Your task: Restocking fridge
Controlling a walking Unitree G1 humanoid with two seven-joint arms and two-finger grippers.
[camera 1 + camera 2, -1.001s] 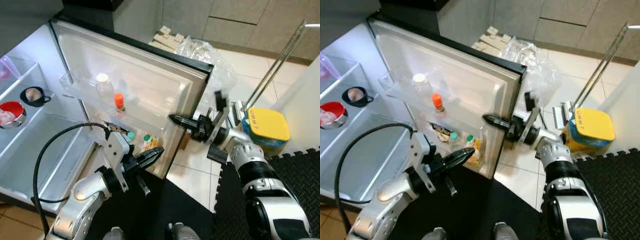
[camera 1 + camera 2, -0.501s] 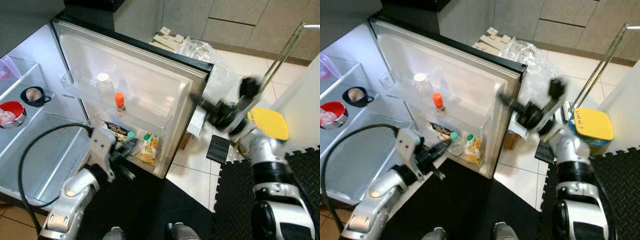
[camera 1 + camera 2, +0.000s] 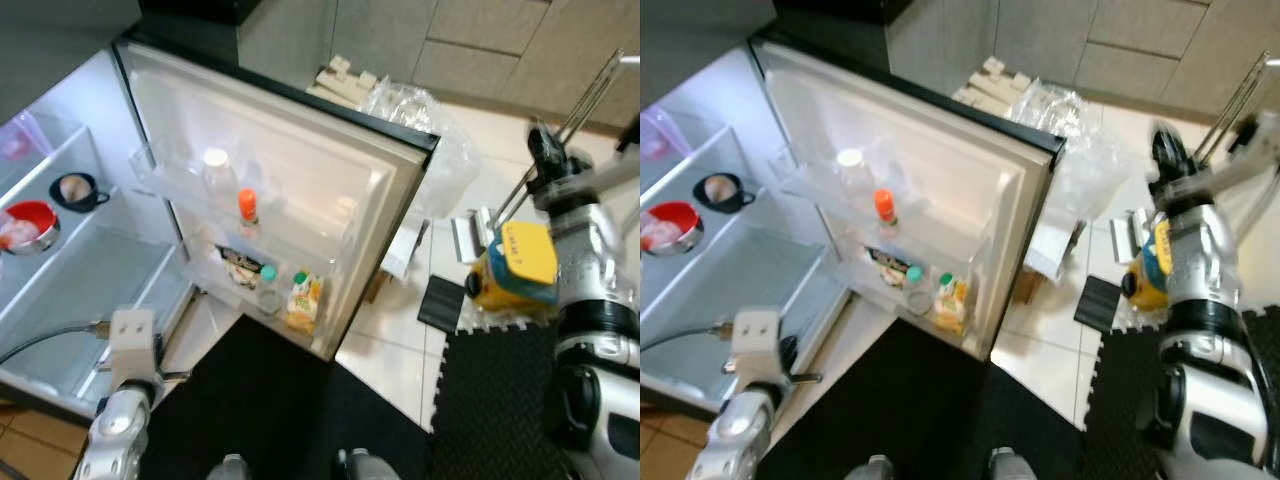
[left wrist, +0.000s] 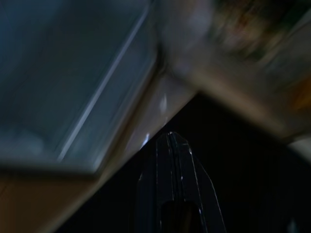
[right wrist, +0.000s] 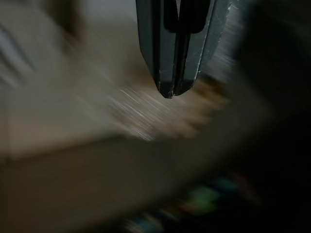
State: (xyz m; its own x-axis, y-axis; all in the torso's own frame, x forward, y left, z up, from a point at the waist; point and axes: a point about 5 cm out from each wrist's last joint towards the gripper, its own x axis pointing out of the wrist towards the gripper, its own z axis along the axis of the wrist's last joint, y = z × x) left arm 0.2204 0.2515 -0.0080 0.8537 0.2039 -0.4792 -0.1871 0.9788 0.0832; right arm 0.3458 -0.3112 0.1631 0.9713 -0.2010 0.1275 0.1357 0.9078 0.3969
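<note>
The fridge door [image 3: 300,190] stands open, its shelves holding a white-capped bottle [image 3: 216,170], an orange-capped bottle [image 3: 247,210] and a juice carton [image 3: 301,298]. The left gripper [image 4: 171,141], fingers pressed together and empty, hangs at seven o'clock over the black mat [image 3: 260,400]. The right gripper [image 5: 170,92], likewise closed and empty, is raised at two o'clock near the yellow-lidded container [image 3: 520,265], a bin standing on the floor. To do this well, spread the fingers before descending and approach the next item squarely.
</note>
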